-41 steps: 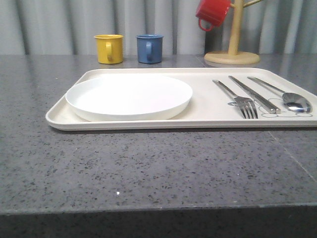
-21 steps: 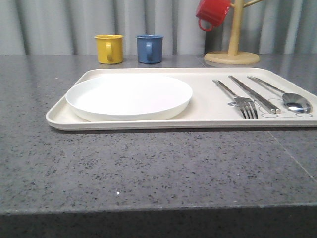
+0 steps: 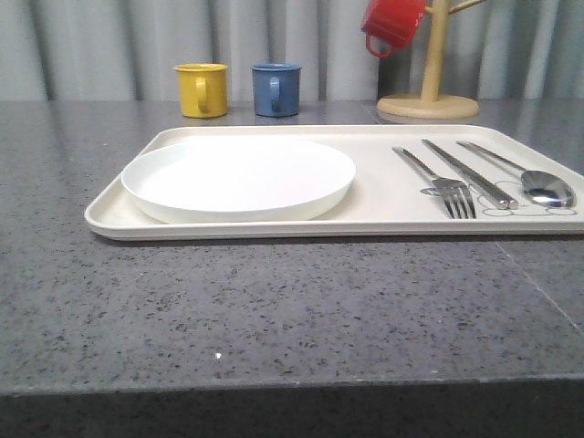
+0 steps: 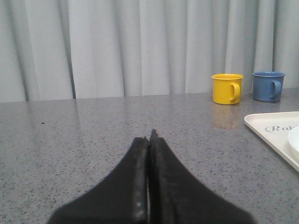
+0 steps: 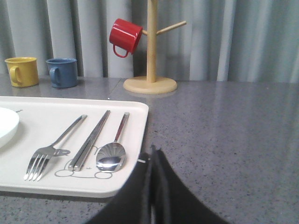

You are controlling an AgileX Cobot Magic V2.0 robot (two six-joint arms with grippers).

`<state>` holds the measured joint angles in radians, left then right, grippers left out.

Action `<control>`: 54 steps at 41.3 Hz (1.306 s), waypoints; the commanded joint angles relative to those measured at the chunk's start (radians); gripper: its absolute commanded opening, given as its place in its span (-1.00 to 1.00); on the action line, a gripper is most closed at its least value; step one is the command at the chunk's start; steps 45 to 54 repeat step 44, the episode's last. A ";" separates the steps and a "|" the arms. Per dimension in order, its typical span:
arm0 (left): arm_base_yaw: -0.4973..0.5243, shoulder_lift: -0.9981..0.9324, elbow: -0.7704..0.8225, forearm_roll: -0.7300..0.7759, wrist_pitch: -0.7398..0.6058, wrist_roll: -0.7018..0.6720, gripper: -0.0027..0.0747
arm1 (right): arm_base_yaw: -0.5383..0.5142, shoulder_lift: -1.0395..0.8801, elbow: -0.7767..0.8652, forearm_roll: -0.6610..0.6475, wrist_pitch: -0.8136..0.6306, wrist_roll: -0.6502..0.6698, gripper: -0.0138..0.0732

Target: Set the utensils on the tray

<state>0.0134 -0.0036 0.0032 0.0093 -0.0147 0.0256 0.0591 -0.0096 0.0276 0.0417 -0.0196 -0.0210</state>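
The cream tray (image 3: 383, 214) lies across the grey table. On its right part the fork (image 3: 436, 179), the knife (image 3: 467, 172) and the spoon (image 3: 522, 174) lie side by side, handles pointing away. In the right wrist view the fork (image 5: 52, 145), knife (image 5: 90, 138) and spoon (image 5: 114, 149) rest on the tray (image 5: 70, 184), over its rabbit drawing. My right gripper (image 5: 153, 151) is shut and empty, just off the tray's near right corner. My left gripper (image 4: 149, 136) is shut and empty over bare table, left of the tray corner (image 4: 266, 130).
A round white plate (image 3: 237, 176) fills the tray's left half. A yellow mug (image 3: 202, 88) and a blue mug (image 3: 275, 88) stand behind the tray. A wooden mug tree (image 3: 429, 91) at the back right holds a red mug (image 3: 392, 23). A curtain hangs behind.
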 commanded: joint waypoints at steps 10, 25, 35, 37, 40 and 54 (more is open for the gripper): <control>0.001 -0.020 0.011 -0.002 -0.076 -0.004 -0.98 | -0.004 -0.016 -0.001 -0.042 -0.042 0.021 -0.84; 0.001 -0.020 0.011 -0.002 -0.076 -0.004 -0.98 | -0.004 -0.016 -0.001 -0.042 -0.041 0.021 -0.84; 0.001 -0.020 0.011 -0.002 -0.076 -0.004 -0.98 | -0.004 -0.016 -0.001 -0.042 -0.041 0.021 -0.84; 0.001 -0.020 0.011 -0.002 -0.076 -0.004 -0.98 | -0.004 -0.016 -0.001 -0.042 -0.041 0.021 -0.84; 0.001 -0.020 0.011 -0.002 -0.076 -0.004 -0.98 | -0.004 -0.016 -0.001 -0.042 -0.041 0.021 -0.84; 0.001 -0.020 0.011 -0.002 -0.076 -0.004 -0.98 | -0.004 -0.016 -0.001 -0.042 -0.041 0.021 -0.84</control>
